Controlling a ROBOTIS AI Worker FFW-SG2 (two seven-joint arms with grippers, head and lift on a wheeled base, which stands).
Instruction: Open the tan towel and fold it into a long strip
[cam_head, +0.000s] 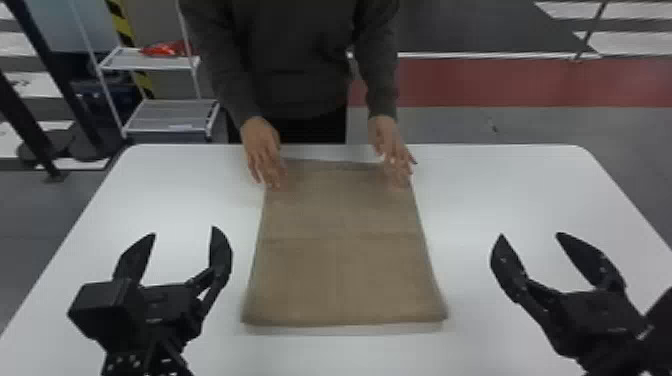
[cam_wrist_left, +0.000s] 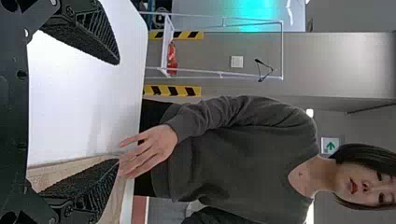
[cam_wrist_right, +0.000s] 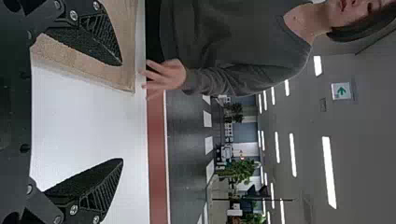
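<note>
Towel (cam_head: 345, 250) at centre, far corners possibly hidden by person's hands (cam_head: 262, 155); left gripper (cam_head: 184, 230) lower left, right gripper (cam_head: 530, 234) lower right, both spread.

So the left gripper (cam_head: 184, 231) was kinda parked low on its side, black fingers spread wide and tips aimed forward, with its arm (cam_head: 145, 362) coming up from the bottom edge. The right gripper (cam_head: 530, 234) was pretty much a mirror of that, wide open too, slanting inward from the lower right.
</note>
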